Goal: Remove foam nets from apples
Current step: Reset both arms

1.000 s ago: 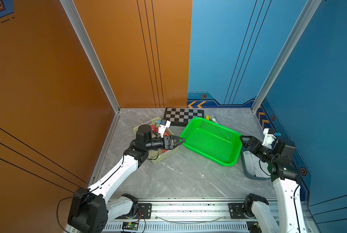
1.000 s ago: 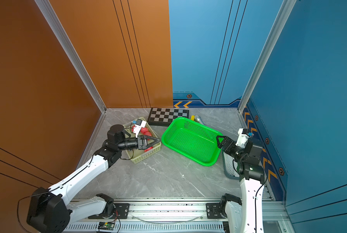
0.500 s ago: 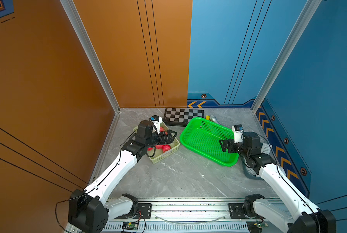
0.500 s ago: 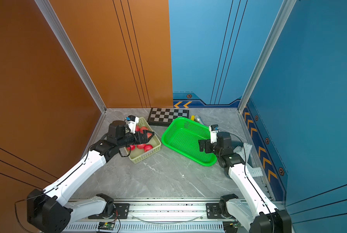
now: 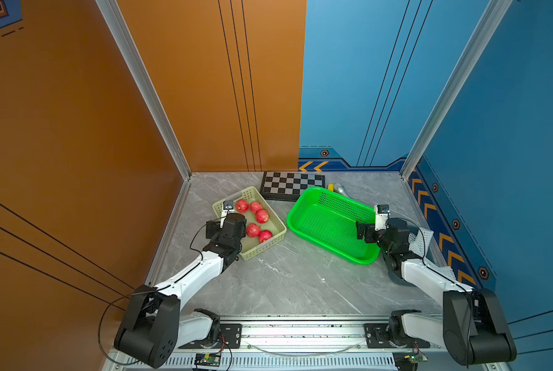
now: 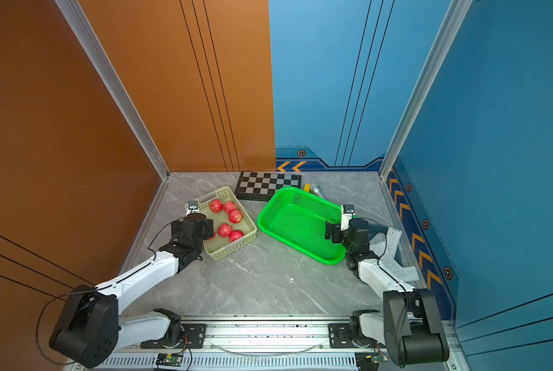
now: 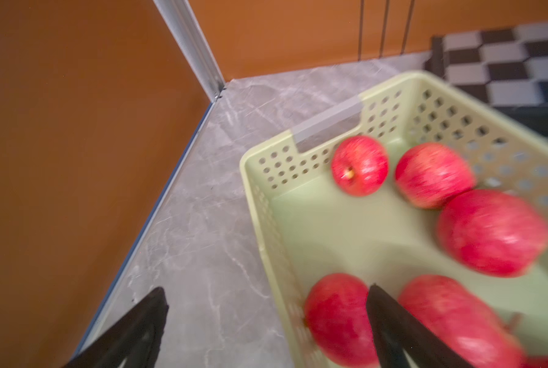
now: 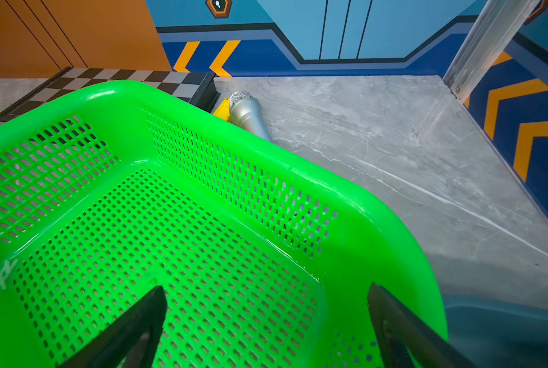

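Note:
Several bare red apples point(image 5: 262, 216) point(image 6: 235, 216) point(image 7: 359, 165) lie in a pale yellow-green basket point(image 5: 270, 245) left of centre; no net covers them. White foam nets point(image 5: 422, 239) point(image 6: 388, 239) are piled at the right wall behind my right arm. My left gripper point(image 7: 265, 288) hangs open and empty, straddling the pale basket's left wall, with one finger point(image 7: 390, 321) over an apple. My right gripper point(image 5: 362, 231) point(image 8: 265, 286) hangs open and empty over the near right end of the empty green basket point(image 5: 304, 205) point(image 8: 113, 95).
A chessboard point(image 5: 293, 186) lies at the back wall. A silver microphone point(image 8: 249, 113) with a yellow piece lies behind the green basket. The nets rest in a dark blue-grey bin point(image 8: 505, 325). The orange wall stands close on the left, the blue one on the right.
My left arm has drawn back from between the baskets to the pale basket's left side. My right arm has swung from above the dark bin to over the green basket. Both grippers stayed open.

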You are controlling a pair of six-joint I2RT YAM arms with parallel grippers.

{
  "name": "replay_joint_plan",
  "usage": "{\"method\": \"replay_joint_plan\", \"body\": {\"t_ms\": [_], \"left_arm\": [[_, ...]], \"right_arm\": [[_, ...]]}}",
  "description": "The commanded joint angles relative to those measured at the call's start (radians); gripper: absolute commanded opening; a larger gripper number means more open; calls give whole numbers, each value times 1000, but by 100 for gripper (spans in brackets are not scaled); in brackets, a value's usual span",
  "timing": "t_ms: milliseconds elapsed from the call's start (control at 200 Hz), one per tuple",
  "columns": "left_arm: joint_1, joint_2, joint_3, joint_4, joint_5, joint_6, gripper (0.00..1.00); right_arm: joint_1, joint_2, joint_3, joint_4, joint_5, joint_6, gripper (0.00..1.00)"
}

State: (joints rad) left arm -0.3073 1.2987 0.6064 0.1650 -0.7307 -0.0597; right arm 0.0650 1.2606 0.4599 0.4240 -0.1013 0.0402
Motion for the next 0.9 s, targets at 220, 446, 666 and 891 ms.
{"method": "replay_joint_plan", "body": {"t_ms": [220,446,666,891], "left_arm": [[151,177,-64,331,-8,28,98],[266,216,-75,426,220,-54,98],[222,213,-129,524,248,7,98],[210,205,-187,635,292,40,98]], "right_arm": [[-8,30,30,50,-43,-21,100],[-6,45,16,63,1,-35,100],[-1,81,-29,162,37,-44,100],[-4,123,-65,291,60,-70,100]]}}
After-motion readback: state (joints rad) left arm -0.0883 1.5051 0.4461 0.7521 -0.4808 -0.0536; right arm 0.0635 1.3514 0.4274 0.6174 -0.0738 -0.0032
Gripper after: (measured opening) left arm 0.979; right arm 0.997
